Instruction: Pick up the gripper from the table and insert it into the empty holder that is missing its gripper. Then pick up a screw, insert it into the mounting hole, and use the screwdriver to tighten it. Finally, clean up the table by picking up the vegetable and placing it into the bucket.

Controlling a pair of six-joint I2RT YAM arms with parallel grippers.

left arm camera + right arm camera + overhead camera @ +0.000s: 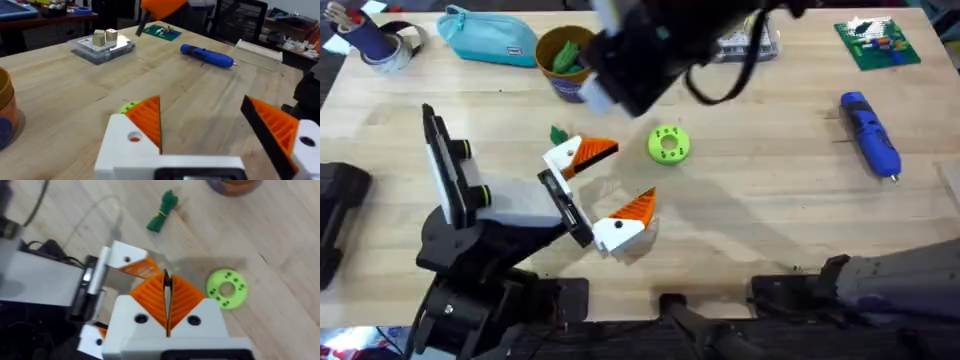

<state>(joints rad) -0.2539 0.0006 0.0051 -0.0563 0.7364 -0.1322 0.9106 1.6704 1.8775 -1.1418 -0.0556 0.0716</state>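
Holder (566, 206) noted at the left of the bench (760, 200), black crossbar facing right, with an orange-and-white piece at each end. Gripper (582, 153) found seated at the crossbar's far end; seating depth cannot be confirmed. Right gripper (167, 277) observed higher up and beyond that piece, fingers pressed together, with a small dark speck at the tips that cannot be identified. Left gripper (201, 100) recorded with fingers spread and nothing between them. Vegetable (558, 135) seen as a small green bundle lying on the bench just beyond the gripper, well apart from the bucket (545, 40), which stands at the far edge with green items inside. Screwdriver (870, 135) lying flat at the far right. Lime-green disc (668, 145) lying near the gripper's orange tip.
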